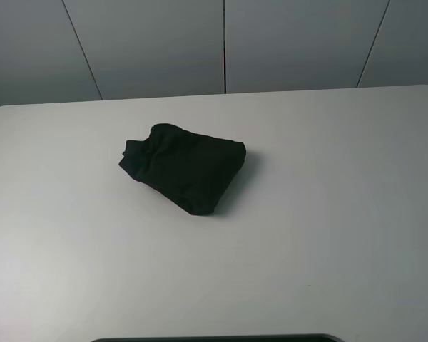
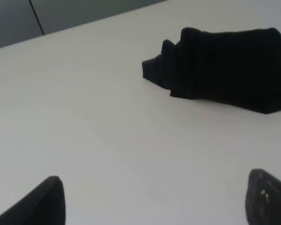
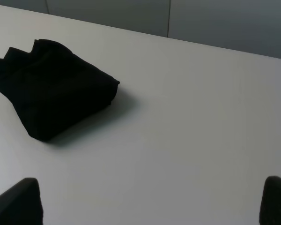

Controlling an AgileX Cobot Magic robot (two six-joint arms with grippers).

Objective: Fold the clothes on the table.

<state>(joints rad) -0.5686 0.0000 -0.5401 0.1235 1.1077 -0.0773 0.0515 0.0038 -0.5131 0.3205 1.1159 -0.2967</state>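
Right, I see the T-shirt [image 1: 183, 168] as a compact black bundle on the white table [image 1: 328, 235], sitting toward the table's far edge and roughly midway between its side edges. Fabric looks like soft matte cotton, plain black all over what faces me; no print showing. Outline is a rough wedge: one end bunched into small rumpled lumps, the opposite end widening to a nearly straight edge. Stacked layers show along its side in the left wrist view [image 2: 225, 70]. Tabletop is smooth, faintly glossy, with a rounded far corner. Behind the table, flat grey wall panels [image 1: 150, 43] with thin dark seams. Left gripper [image 2: 154, 199]: blunt black fingertips spread wide, nothing between them, clear of the shirt. Right gripper [image 3: 152, 201]: same, tips wide apart over bare table, shirt [image 3: 51, 86] well off.
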